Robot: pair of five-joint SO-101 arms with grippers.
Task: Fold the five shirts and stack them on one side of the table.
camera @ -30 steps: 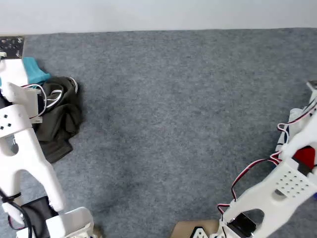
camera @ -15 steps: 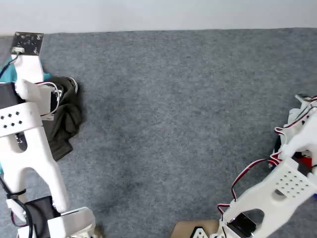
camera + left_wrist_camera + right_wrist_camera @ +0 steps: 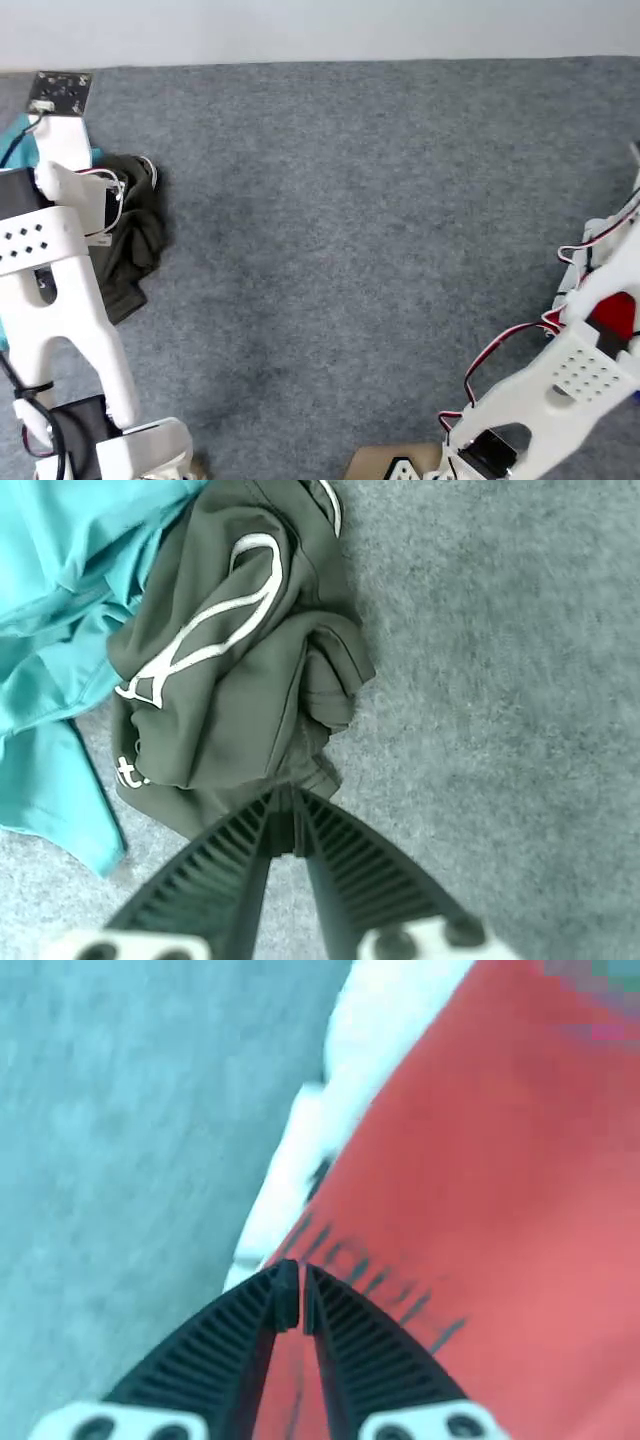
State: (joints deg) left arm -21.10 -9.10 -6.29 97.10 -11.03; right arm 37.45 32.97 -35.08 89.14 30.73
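At the left edge of the grey table, bunched up: dark olive shirt, overlapping a teal shirt. Looks soft, light and floppy; probably best pinched at a hem or collar edge. Left gripper closed, tips over its hem. Far right, red shirt beside white cloth, under right gripper, likewise closed.

White plastic left arm and right arm, dotted hole panels, black servos, red-black-white cables. Left end effector and right end effector black, ribbed, white bases.
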